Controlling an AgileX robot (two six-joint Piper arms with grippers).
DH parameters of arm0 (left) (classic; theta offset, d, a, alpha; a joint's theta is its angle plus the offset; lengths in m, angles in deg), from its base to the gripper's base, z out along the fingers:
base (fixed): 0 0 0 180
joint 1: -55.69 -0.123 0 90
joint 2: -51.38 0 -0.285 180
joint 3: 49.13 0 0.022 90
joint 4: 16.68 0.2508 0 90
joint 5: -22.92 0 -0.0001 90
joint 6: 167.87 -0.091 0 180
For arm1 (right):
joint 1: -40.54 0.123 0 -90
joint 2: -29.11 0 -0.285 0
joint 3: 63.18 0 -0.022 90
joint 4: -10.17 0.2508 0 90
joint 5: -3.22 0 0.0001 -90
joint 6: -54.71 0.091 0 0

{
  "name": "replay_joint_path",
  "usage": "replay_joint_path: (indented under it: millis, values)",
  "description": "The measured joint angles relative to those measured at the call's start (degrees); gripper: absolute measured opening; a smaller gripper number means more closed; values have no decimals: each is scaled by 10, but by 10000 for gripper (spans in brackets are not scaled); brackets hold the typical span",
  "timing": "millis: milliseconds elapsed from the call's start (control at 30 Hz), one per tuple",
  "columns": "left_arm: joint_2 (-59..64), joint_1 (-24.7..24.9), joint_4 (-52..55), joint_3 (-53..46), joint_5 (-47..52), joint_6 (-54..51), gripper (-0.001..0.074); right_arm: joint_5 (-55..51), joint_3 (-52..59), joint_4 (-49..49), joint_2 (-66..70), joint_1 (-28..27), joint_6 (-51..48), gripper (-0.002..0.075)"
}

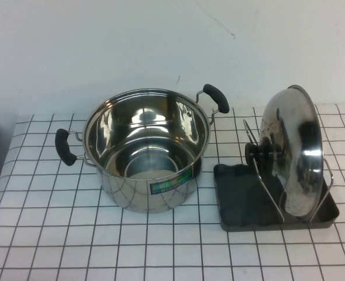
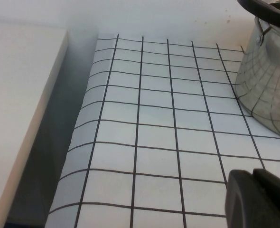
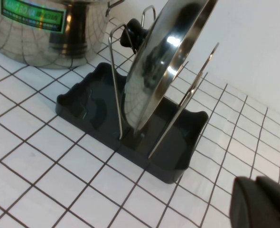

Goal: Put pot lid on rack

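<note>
Nearest, the left gripper (image 2: 261, 197) hung shut and empty above the checked surface (image 2: 154, 142), showing only in its own wrist view beside the steel pot (image 2: 266, 85). The right gripper (image 3: 261, 202) was likewise shut with nothing in it, low over the grid cloth near the rack (image 3: 130, 128). Farther back in the high view, the pot lid (image 1: 295, 152) stood on edge between the rack's (image 1: 242, 216) wire loops, its black knob (image 1: 260, 155) facing the open pot (image 1: 143, 146), which sat just beside the rack's dark tray. Behind everything rose a white wall (image 1: 161, 41).
</note>
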Motion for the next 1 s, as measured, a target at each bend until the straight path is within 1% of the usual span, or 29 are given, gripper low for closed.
replay_joint_path:
  millis: [900,1000]
  values:
    - [0,0,-1,0,0,0,-1,0,0,4,0,0,0,-1]
    - [0,0,-1,0,0,0,-1,36,12,6,-4,0,-1,-1]
